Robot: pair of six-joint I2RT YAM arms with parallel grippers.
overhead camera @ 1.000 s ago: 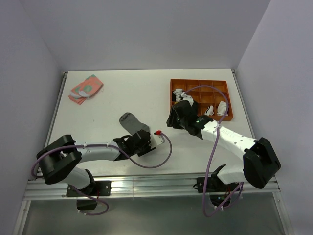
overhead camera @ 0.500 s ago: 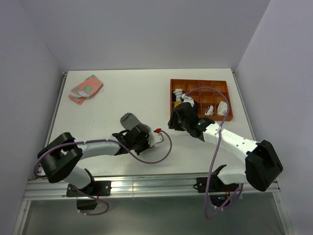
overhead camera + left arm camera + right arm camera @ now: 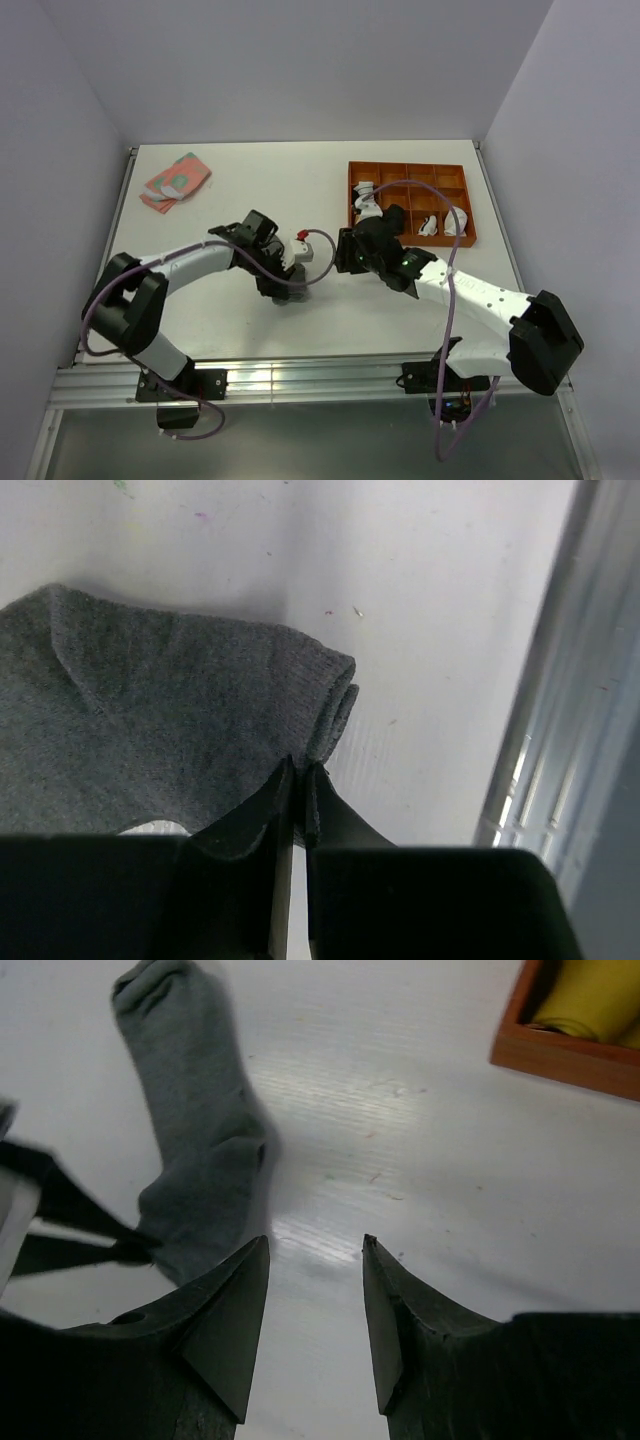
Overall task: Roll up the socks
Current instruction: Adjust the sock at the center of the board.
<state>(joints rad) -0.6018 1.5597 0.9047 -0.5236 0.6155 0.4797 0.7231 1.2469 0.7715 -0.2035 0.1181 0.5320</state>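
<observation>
A plain grey sock (image 3: pixel 195 1130) lies flat on the white table, toe away from the right wrist camera. In the left wrist view its cuff end (image 3: pixel 180 730) fills the left half. My left gripper (image 3: pixel 298 770) is shut on the edge of that cuff, with fabric pinched between the fingertips. In the top view the left gripper (image 3: pixel 280 285) points down near the table's middle and the arm covers most of the sock. My right gripper (image 3: pixel 316 1242) stands open over bare table just right of the sock, holding nothing. From above, the right gripper (image 3: pixel 346 254) sits close beside the left one.
An orange compartment tray (image 3: pixel 410 168) at the back right holds several rolled bundles, one of them yellow (image 3: pixel 590 1000). A pink and green folded cloth (image 3: pixel 175 180) lies at the back left. The table's near rail (image 3: pixel 570 730) runs close to the left gripper.
My left gripper has shut on the grey sock's cuff, and its arm has swung toward the table's middle over the sock. The right gripper has shifted slightly left and stays open.
</observation>
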